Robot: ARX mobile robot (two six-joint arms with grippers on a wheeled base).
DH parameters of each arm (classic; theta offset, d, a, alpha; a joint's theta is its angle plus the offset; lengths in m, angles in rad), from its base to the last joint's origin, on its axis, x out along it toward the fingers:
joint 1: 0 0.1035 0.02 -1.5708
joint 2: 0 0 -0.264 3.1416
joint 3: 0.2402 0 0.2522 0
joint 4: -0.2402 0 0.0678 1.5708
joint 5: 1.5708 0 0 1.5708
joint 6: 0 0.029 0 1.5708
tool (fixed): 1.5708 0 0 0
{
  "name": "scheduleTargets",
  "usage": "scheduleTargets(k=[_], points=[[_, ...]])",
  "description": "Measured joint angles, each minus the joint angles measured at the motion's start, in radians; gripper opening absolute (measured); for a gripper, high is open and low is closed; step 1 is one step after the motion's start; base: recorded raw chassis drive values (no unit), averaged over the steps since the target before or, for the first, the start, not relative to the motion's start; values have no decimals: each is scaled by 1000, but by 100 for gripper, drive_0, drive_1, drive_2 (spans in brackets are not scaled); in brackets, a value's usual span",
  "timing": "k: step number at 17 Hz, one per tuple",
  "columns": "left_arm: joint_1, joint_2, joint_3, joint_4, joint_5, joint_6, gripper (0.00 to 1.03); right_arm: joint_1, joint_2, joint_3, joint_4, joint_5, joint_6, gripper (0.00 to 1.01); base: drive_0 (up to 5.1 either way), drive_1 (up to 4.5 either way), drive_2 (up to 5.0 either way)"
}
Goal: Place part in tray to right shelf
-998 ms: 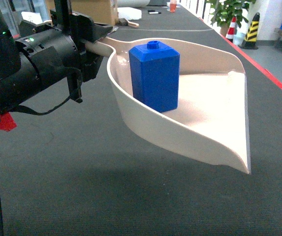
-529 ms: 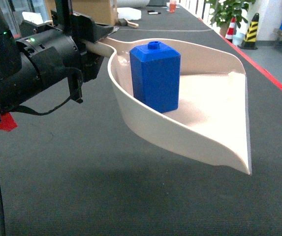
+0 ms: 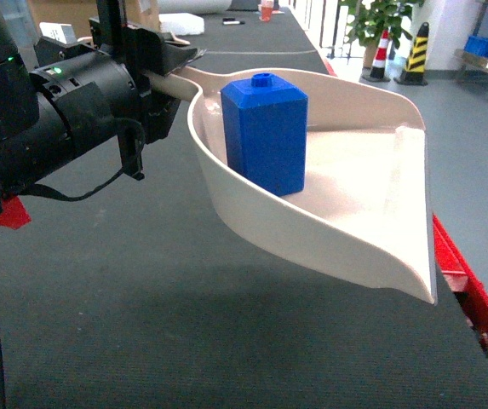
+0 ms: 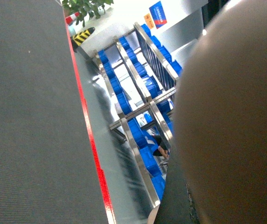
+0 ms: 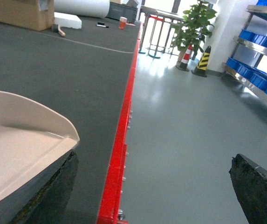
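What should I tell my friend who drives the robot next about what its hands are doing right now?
Left hand: shut on the tray handle, holding the tray up above the dark table.
Right hand: fingertips show spread wide apart, holding nothing.
The part stands upright inside the tray, toward its back wall.
Done: part is in the tray and the tray is lifted.
Left: carry the tray to the right shelf, a steel rack with blue crates across the floor, and set the part there. Keep the tray level so the part does not tip.

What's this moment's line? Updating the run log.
left gripper: holds cream plastic scoop tray; small blue plastic block: upright inside; right gripper: open
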Motion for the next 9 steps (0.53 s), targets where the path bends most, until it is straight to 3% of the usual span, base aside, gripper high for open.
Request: scheduleTargets(k=[9], points=[[0, 0, 0, 3, 3, 0, 12, 0, 0, 0, -1, 0, -1, 98, 498, -247, -247]])
